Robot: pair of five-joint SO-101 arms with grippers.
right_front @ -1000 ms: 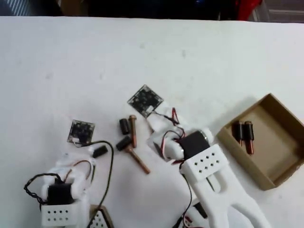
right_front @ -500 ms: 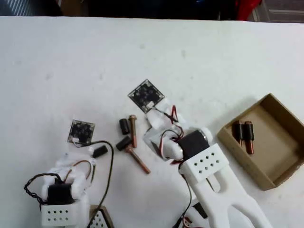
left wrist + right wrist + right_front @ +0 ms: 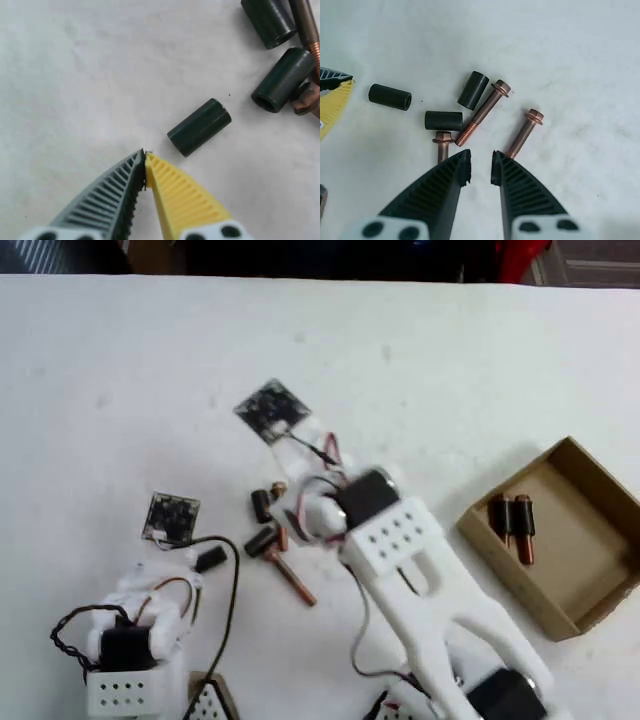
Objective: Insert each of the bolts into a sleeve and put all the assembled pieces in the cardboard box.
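Roughly two fifths of the job looks done. The open brown cardboard box (image 3: 590, 570) at the right edge of the high view holds two assembled pieces (image 3: 523, 530) lying side by side on its floor. Each appears to be a copper-coloured bolt capped by a dark sleeve.

Three loose copper-coloured threaded bolts (image 3: 487, 111) with flanged hex heads lie left of centre on the white, faintly mottled desk (image 3: 450, 370). Three short matte-black hollow cylindrical sleeves (image 3: 443, 120) lie among them, and none of these pairs is mated yet.

The right pincer (image 3: 480, 167) has black ribbed fingers slightly spread. It grips nothing and hangs just beside the bolts' threaded ends.

The left pincer (image 3: 145, 156) has one grey and one yellow ribbed finger, pressed together at the tips and empty. It sits close to a lone black sleeve (image 3: 199, 126) lying on its side.
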